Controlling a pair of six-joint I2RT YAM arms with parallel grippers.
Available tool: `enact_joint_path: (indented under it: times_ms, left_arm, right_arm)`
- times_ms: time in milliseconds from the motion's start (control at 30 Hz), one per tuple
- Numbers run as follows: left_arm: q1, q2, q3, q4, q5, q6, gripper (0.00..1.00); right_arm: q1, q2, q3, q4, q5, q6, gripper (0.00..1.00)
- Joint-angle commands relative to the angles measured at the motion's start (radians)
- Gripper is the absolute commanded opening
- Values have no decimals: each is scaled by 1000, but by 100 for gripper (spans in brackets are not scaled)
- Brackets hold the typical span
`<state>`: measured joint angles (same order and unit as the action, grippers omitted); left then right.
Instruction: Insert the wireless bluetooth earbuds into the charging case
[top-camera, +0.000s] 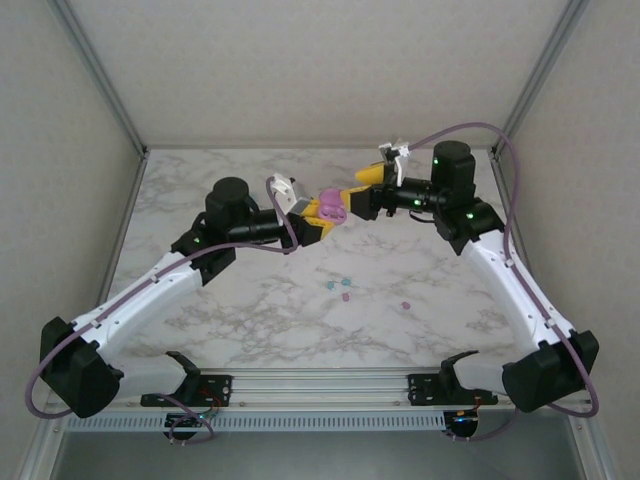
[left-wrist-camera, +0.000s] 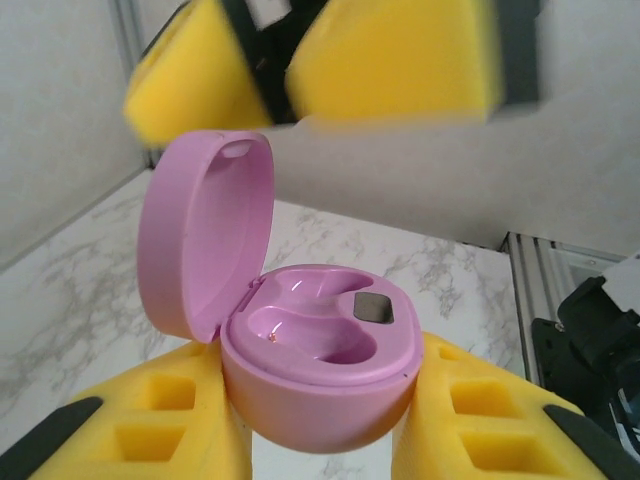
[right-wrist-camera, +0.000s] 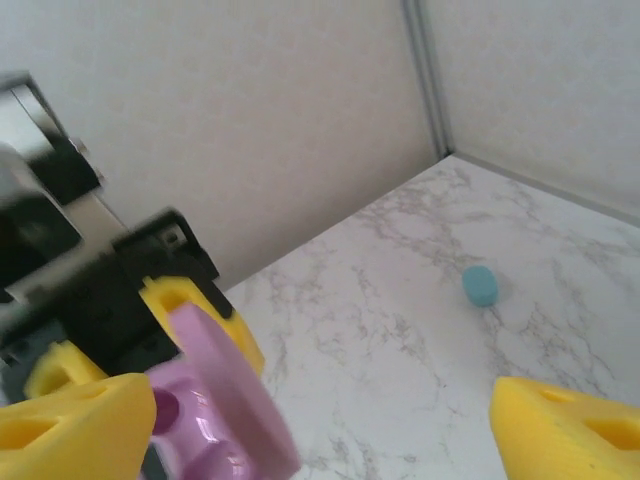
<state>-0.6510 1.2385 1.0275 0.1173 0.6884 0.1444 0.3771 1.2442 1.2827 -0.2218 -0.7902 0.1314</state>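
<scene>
Teal and pink earbuds (top-camera: 329, 284): four tiny beads loose on the marble table (top-camera: 220, 320), none seated yet; two teal and one pink clustered near mid-table.
lone pink earbud (top-camera: 406, 304): apart from the cluster, at about 4 o'clock of it in the top view.
charging case (left-wrist-camera: 320, 350): pink, raised above the table, lid swung open toward 10 o'clock in the left wrist view, both wells bare.
left gripper (left-wrist-camera: 318, 430): clenched on the lower shell of the case, a yellow pad on either flank.
right gripper (right-wrist-camera: 320, 440): released, jaws spread wide with nothing between them; just beside the lid, at about 2 o'clock of the case in the top view.
bearing that matters: from the right gripper (top-camera: 362, 190), cluster at 6 to 7 o'clock and down on the table, well apart; lone pink earbud at about 5 o'clock.
long axis: too small to read from above; a teal thing, not an earbud (right-wrist-camera: 481, 286), looks oval in the right wrist view, long axis near 12 to 6 there, lying at 1 to 2 o'clock of the jaw gap.
nearer arm: judged the right, being the free one; left tied up as case holder.
next move, as a judgement: descent toward 6 o'clock, jaws set across an earbud's short axis.
</scene>
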Motion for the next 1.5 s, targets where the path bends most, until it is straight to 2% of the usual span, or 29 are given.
enact_joint_path:
  times_ms: [0,133,233,300,433,600,800,967,1233,1467]
  left_arm:
    - [-1,-34,-58,105,-96,-67,16]
    - [6,-59,-109,166,-148,-101,15]
    - [7,-75,-128,178,-176,-111,15]
    - [7,-85,-136,178,-186,-114,15]
    - [8,-111,-151,167,-205,-112,16]
    - [8,-133,-161,162,-231,-109,15]
    - [9,-141,-162,162,-239,-106,15]
    - [9,-129,-151,157,-234,-104,16]
    - [8,-114,-135,143,-225,-105,16]
    - [9,-118,-132,125,-235,-102,16]
  right_arm:
    - [-6,-100,45,-91,204,72,99]
    - [-47,-153,43,-289,514,152,99]
    - [-134,-139,27,-475,645,295,99]
    - [-184,-122,-6,-602,697,420,93]
    - [-210,-104,-163,-701,655,593,79]
    - [-208,-166,-461,-590,551,822,63]
    - [-194,-225,-633,-586,568,928,61]
    - [-188,-186,-696,-489,489,950,60]
    - [-156,-56,-706,-358,476,973,59]
    - [-132,33,-672,-381,522,958,59]
